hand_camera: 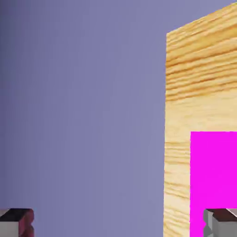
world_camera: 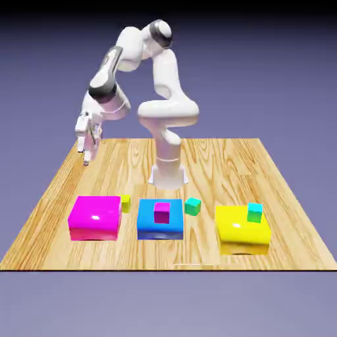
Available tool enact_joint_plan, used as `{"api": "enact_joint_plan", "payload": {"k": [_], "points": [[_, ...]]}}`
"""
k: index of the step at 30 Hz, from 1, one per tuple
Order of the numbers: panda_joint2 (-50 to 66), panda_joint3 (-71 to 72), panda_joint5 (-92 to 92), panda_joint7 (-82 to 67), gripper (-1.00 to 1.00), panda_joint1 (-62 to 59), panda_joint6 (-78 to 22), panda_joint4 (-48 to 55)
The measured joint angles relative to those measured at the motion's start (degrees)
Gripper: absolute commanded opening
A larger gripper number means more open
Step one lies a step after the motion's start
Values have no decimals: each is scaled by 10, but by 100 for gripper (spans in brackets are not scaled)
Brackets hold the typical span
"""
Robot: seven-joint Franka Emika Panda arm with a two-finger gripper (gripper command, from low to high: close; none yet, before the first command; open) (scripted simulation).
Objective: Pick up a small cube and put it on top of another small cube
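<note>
Jaws (world_camera: 86,153) were spread wide and empty, hanging above the far corner of the bench (world_camera: 217,158) on the exterior view's left, well apart from every block. In the hand view only the two grey fingertips (hand_camera: 16,221) showed at the bottom corners, with nothing between them; most of that frame was backdrop, plus the bench edge and a slab of the magenta block (hand_camera: 214,180).

Target was the lime cube (world_camera: 125,203): tiny, on the wood, tucked just beside the far right corner of the magenta block (world_camera: 95,217) as the exterior view showed it. Couldn't tell whether they touched. It didn't appear in the hand view.

Step in hand, as I judged it, was the approach, with nothing picked yet. To do it well:
- Swing the hand over the lime cube first, then descend straight down. No diagonal sweep, since the magenta block sat in the way.
- Turn the wrist so one finger wouldn't land on the magenta block. The gap on that side looked slim, so fingers would be better placed along the free faces.
- Keep the jaws fully spread until they straddle the cube, and centre before closing, because a small cube skates off easily.

Candidate bases: the pink cube (world_camera: 162,212) on the blue block (world_camera: 160,224), the teal-green cube (world_camera: 192,206) on the wood, and the cyan cube (world_camera: 255,212) on the yellow block (world_camera: 242,227). The teal-green one sat lowest and had open space around it.
</note>
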Motion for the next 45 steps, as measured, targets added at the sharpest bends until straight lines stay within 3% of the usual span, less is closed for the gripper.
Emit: {"api": "enact_joint_plan", "payload": {"k": [22,34,35,45], "points": [[-96,-457,536,-163,0,39,22,-33],[-72,-634,635,-249,0,278,-118,34],[-70,-643,639,-253,-100,292,-126,38],[-89,-527,579,-196,-100,126,-28,-10]]}}
